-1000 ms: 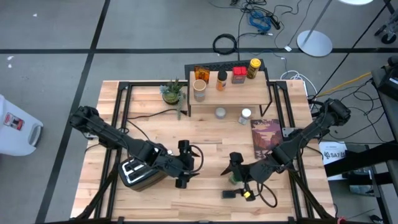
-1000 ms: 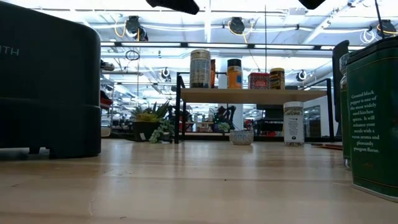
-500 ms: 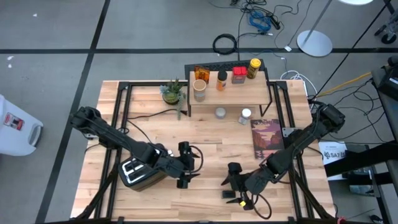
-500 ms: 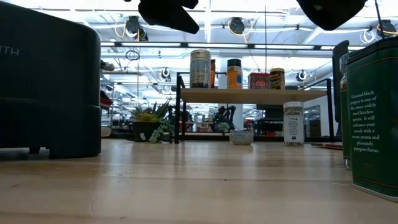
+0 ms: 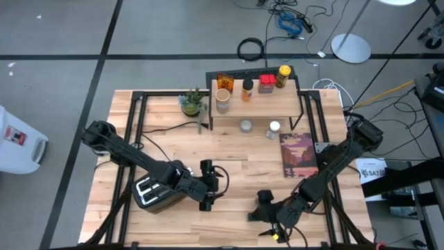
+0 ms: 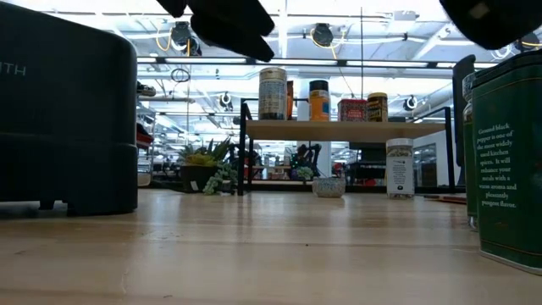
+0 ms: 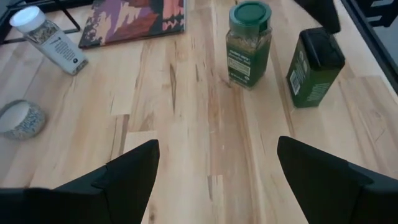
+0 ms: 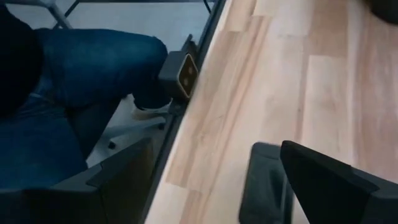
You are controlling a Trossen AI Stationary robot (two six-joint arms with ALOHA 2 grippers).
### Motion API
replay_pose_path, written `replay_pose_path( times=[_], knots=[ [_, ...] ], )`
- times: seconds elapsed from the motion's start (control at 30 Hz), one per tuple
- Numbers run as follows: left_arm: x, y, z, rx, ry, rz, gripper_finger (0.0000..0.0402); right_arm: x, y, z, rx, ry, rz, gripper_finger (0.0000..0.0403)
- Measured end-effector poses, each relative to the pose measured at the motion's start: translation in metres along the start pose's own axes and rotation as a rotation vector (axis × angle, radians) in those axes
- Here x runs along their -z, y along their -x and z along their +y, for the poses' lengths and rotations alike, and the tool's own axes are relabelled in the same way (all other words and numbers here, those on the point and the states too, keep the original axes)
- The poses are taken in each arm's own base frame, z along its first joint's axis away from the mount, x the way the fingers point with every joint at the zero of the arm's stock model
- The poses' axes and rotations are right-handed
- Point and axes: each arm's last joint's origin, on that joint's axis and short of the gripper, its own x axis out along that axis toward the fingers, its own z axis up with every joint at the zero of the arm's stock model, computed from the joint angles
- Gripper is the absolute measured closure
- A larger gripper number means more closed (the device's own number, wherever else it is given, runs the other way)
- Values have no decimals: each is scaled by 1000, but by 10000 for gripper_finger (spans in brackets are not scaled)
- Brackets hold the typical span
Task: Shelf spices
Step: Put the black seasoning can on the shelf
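My left gripper (image 7: 217, 186) is open above the table's middle, right of the toaster. In its wrist view a green-lidded glass jar (image 7: 249, 42) and a green tin with a black lid (image 7: 314, 64) stand upright on the tabletop ahead. My right gripper (image 8: 205, 186) is open, low near the table's near edge, with a dark boxy thing (image 8: 266, 180) below its fingers. The shelf (image 5: 255, 105) stands at the far edge with several spices on its top. A white-lidded jar (image 5: 274, 128) and a small round tin (image 5: 245, 126) rest on the table before it. My right gripper has the dark boxy thing (image 8: 266, 180) below its open fingers. Whether a finger touches it, I cannot tell.
A dark toaster (image 5: 152, 191) sits near the left gripper. A potted plant (image 5: 192, 103) stands left of the shelf, and a patterned book (image 5: 298, 153) lies on the table's right. Beyond the near edge (image 8: 186, 118) a person's legs in jeans (image 8: 68, 81) show.
My right gripper has moved toward the table's near edge, past the green jar, and come lower. My left gripper has sunk a little and edged right. The jars and tins have stayed where they were.
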Motion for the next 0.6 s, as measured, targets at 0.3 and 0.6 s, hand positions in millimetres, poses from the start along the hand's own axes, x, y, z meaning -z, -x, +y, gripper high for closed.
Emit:
replay_pose_path(
  times=[0.3, 0.6],
  knots=[
    [7, -14, -5, -2, -8, 19, 66, 14, 3, 8, 35, -51, 72, 65],
    [10, -23, -9, 19, -12, 19, 66, 24, 7, 10, 137, -103, 98, 65]
  ],
)
